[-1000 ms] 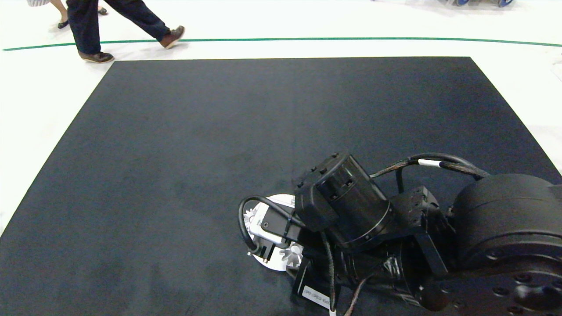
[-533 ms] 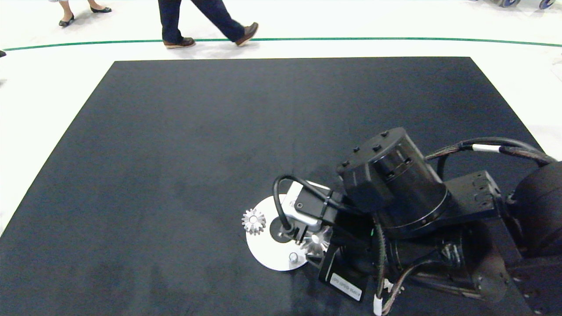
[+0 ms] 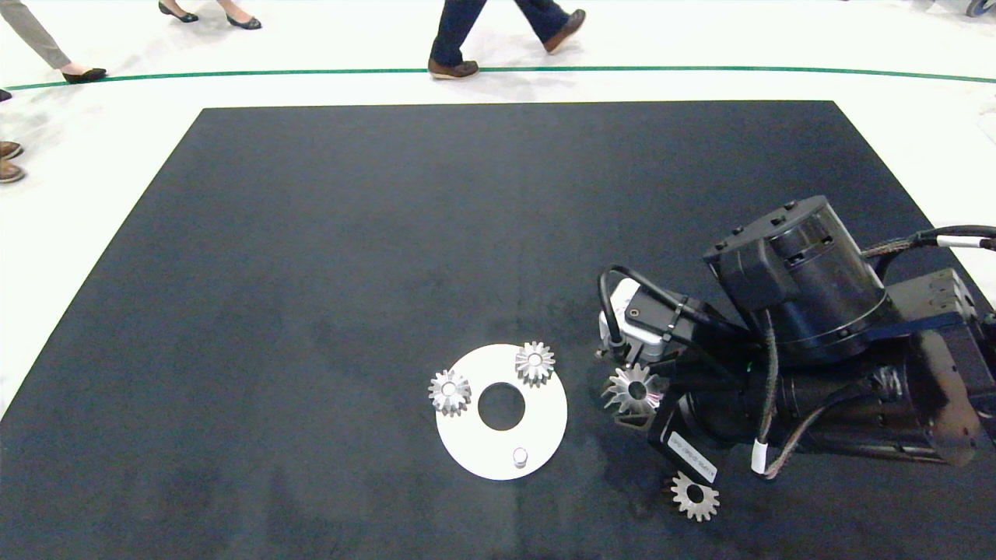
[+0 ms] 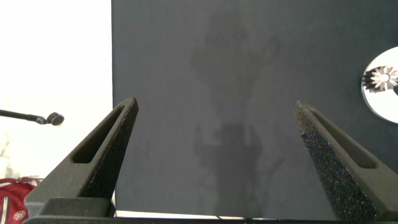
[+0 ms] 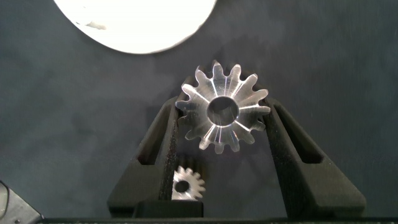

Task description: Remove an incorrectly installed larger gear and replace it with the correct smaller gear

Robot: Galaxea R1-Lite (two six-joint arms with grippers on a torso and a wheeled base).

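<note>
The larger gear [image 3: 634,389], bright silver with pointed teeth, sits between the fingers of my right gripper [image 3: 636,398], just right of the white round plate [image 3: 545,416]. In the right wrist view my right gripper [image 5: 224,109] is shut on this larger gear [image 5: 224,113]. The smaller gear [image 3: 694,496], flat and dull grey, lies on the mat in front of that arm, and the smaller gear [image 5: 186,183] also shows between the finger bases. A bare peg [image 3: 519,457] stands on the plate's near edge. My left gripper [image 4: 214,106] is open over the mat, outside the head view.
Two small fluted silver gears [image 3: 450,391] [image 3: 534,362] stand on the plate around its centre hole [image 3: 501,407]. The black mat [image 3: 350,233] covers the table. People's legs and shoes [image 3: 455,68] pass beyond its far edge.
My right gripper has carried the larger gear off the plate's peg and moved right. The peg, the whole plate and the smaller gear have come into view. The person beyond the table walked right.
</note>
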